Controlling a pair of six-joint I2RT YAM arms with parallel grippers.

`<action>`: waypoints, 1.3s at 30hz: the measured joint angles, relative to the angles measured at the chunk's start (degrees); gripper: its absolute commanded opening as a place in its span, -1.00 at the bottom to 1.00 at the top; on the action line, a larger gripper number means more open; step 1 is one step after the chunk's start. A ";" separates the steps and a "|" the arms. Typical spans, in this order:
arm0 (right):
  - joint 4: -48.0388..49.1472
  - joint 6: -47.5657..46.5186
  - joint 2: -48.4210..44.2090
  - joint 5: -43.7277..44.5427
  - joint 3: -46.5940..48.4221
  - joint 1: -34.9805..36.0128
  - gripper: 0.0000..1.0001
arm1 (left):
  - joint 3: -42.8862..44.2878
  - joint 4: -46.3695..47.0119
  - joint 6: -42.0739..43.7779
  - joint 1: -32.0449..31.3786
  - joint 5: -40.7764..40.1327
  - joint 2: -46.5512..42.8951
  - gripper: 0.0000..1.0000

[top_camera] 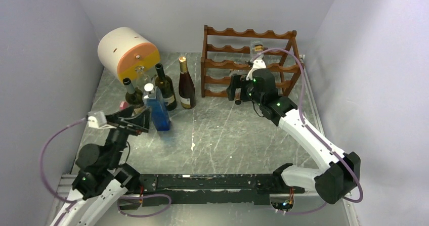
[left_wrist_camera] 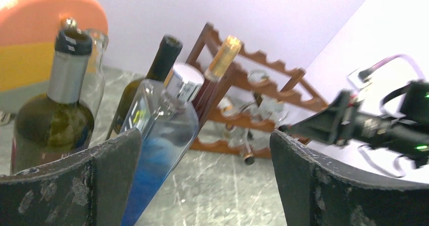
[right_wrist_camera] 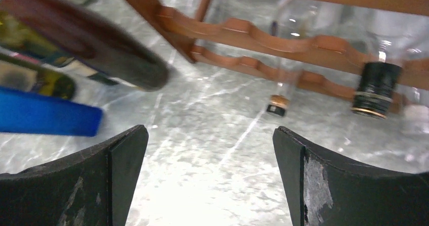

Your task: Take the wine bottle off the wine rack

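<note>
One wine rack (top_camera: 205,59) stands at the far right corner of the worktop (top_camera: 222,135). It is an open frame of dark reddish-brown wood, with scalloped, wavy rails stacked in tiers. The right arm hides part of it.

In the right wrist view, two bottles lie in the rack with their necks pointing out towards the near edge. One is a slim, clear glass tan-capped bottle (right_wrist_camera: 277,102). The other is a black-capped bottle (right_wrist_camera: 373,87) with a gold band, also of clear glass. Whether more bottles lie above them cannot be told.

The right gripper (top_camera: 234,88) hangs just in front of the rack's lower left part. Its two scuffed black fingers (right_wrist_camera: 324,185) are spread wide, with nothing between them.

Five bottles stand upright in a cluster towards the far left of the worktop:
- a red bottle (top_camera: 186,89) with a gold foil top, nearest the rack
- a dark bottle (top_camera: 165,90) with a black top
- a green bottle (top_camera: 134,95) with grey foil
- a clear glass bottle, behind the green one
- a flat-sided blue-tinted bottle (top_camera: 158,114) with a shiny silver cap

Behind them, at the far left corner, lies one white drum (top_camera: 121,46) with an orange and yellow round face.

The left gripper (top_camera: 135,121) sits just beside the blue-tinted bottle. Its jaws are wide apart and grip nothing.

The worktop is grey, glossy and veined with white like marble.
</note>
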 measured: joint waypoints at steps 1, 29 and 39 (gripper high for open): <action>0.00 0.00 0.33 0.22 -0.48 -1.09 1.00 | 1.44 -1.31 -0.22 0.00 0.00 -1.11 0.99; 40.79 19.10 10.05 -30.03 -23.80 -34.99 0.55 | 27.67 19.63 22.58 -0.04 55.47 42.62 0.69; 49.31 22.25 17.40 -33.57 -23.63 -35.01 0.08 | 21.77 24.83 24.87 -4.57 63.93 50.47 0.64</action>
